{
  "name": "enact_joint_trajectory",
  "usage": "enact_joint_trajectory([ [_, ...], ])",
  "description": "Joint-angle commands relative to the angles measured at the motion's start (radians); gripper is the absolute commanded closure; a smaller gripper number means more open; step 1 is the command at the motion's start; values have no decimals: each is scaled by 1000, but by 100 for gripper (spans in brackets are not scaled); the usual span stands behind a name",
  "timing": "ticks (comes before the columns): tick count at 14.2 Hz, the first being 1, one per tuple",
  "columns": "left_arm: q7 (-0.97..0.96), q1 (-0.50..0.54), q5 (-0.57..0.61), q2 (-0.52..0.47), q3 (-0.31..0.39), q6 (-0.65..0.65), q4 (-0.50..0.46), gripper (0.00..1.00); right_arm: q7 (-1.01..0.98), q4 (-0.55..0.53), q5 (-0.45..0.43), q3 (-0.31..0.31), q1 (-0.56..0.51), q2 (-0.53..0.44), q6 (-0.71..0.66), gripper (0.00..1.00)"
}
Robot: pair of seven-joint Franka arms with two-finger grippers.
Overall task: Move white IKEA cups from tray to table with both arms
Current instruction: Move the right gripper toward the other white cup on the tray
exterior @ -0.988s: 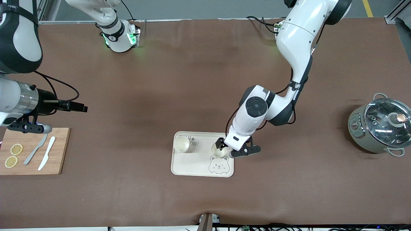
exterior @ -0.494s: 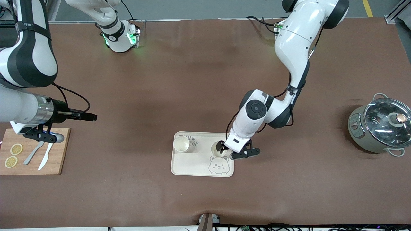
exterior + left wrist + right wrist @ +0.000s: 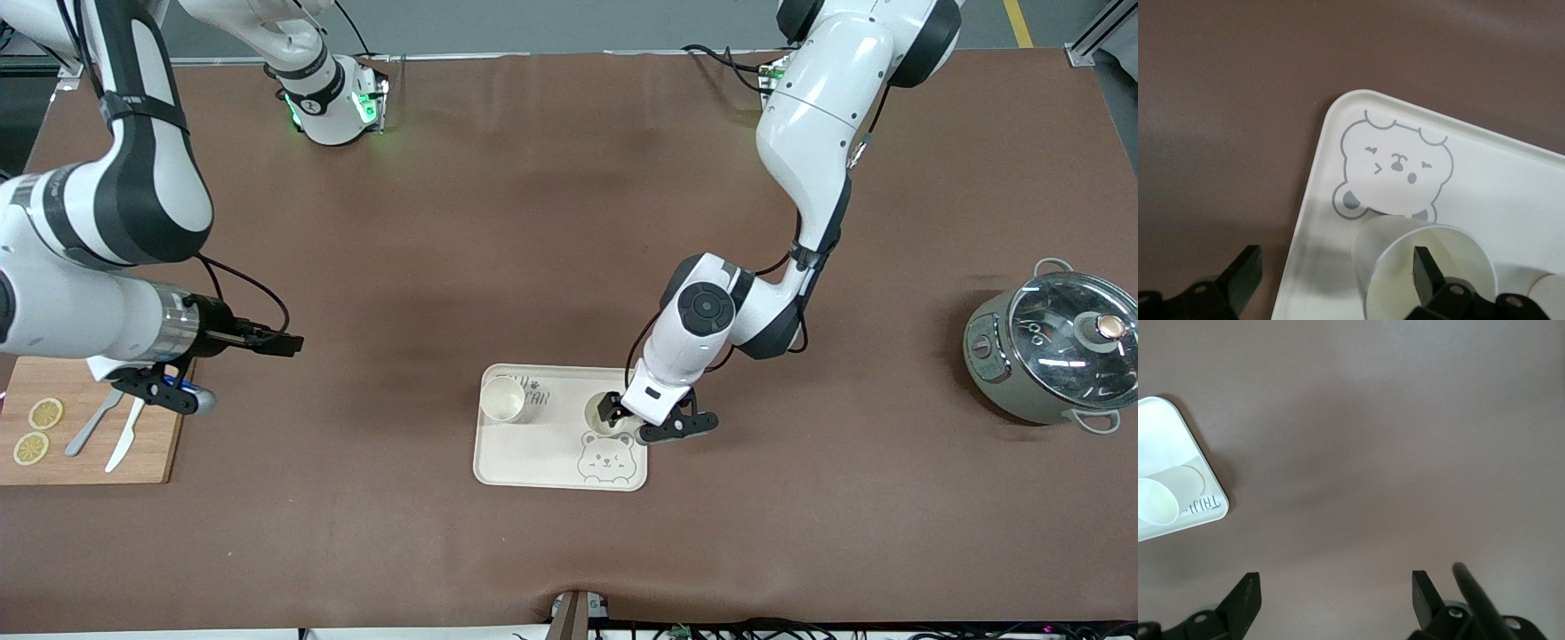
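Two white IKEA cups stand upright on the cream bear tray (image 3: 533, 458). One cup (image 3: 502, 400) is at the tray's corner toward the right arm's end. The other cup (image 3: 597, 416) is beside the bear drawing. My left gripper (image 3: 613, 411) is open and down at this cup. In the left wrist view (image 3: 1335, 273) one finger is inside the cup (image 3: 1405, 253) and the other is outside it, past the tray's rim (image 3: 1315, 173). My right gripper (image 3: 280, 343) is open and empty over bare table, apart from the tray; its wrist view (image 3: 1336, 600) shows the tray's corner (image 3: 1205, 477).
A wooden cutting board (image 3: 164, 444) with lemon slices, a knife and a spreader lies at the right arm's end. A grey pot with a glass lid (image 3: 1053, 356) stands at the left arm's end. The table is covered by a brown mat.
My right arm has swung out from over the cutting board toward the tray. My left gripper has stayed at the cup by the bear drawing, barely shifting.
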Motion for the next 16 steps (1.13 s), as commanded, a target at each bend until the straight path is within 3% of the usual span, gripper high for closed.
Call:
enact_joint_trajectory([
  [1,-9,-14,27,14,3,17,18,0,45,20,67,2,0,31,8,0],
  [10,-12,-22,64,11,6,14,12,0,243,41,69,2,101,122,207,0],
  [16,-12,-14,61,13,8,14,12,0,359,86,69,2,150,183,235,0],
])
